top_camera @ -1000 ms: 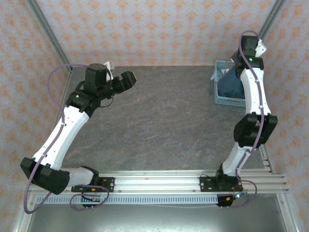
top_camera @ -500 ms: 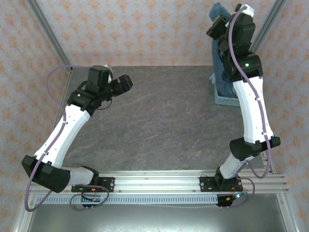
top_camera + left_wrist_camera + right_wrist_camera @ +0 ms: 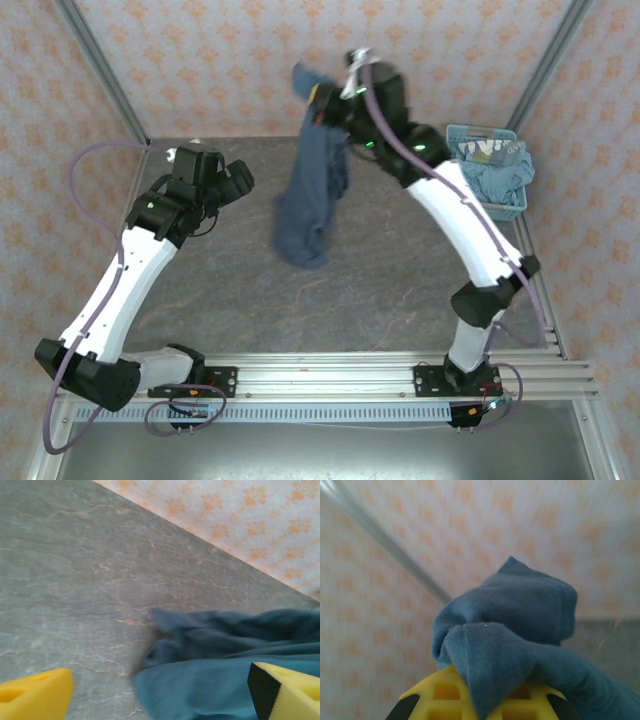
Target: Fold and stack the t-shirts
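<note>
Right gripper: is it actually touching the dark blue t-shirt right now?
Touching. The right wrist view shows the t-shirt bunched against the right gripper, its cloth lying over the yellow fingers; the top view shows it hanging from there.

1. Take the middle of the table point(image 3: 400, 280) as your dial, with twelve o'clock toward the back wall point(image 3: 250, 60).
2. You find the basket point(image 3: 505, 211) at two o'clock, in the far right corner, with loose t-shirts point(image 3: 500, 180) inside it.
3. The right gripper point(image 3: 325, 98) sits high at twelve o'clock. One t-shirt point(image 3: 312, 195) hangs from it, lower end down at the table near centre.
4. The left gripper point(image 3: 240, 180) stands at ten o'clock, left of that t-shirt, near it but apart.
5. The rail point(image 3: 330, 378) runs along six o'clock.
</note>
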You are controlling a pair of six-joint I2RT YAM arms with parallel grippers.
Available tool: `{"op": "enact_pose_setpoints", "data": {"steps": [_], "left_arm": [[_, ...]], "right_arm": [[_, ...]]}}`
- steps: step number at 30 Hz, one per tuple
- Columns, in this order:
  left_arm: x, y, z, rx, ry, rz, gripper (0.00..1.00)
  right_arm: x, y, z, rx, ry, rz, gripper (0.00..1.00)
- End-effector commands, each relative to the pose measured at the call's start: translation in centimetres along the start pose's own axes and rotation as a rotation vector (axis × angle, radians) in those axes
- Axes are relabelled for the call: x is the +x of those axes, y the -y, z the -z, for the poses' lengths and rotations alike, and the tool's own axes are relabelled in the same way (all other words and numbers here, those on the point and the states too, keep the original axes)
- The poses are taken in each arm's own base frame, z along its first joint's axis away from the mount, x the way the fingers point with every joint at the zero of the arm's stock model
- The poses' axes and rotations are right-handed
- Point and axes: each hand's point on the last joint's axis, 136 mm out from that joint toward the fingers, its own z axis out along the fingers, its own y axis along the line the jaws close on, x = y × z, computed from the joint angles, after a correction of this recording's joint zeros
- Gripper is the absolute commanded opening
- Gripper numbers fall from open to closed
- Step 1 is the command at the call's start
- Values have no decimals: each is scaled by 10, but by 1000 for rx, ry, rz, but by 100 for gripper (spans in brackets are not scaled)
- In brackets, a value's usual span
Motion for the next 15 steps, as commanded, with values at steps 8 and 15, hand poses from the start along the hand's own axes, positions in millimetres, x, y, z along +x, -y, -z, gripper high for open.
{"op": "enact_pose_setpoints", "data": {"steps": [8,15], "left_arm": [[18,-49,19,-168,-12,-23,91],[46,-44,0,-136,-134,-53,86]], "right_arm": [[193,21,-70,9,-541,-13,0],[215,15,-70,-42,-683,3,0]]}}
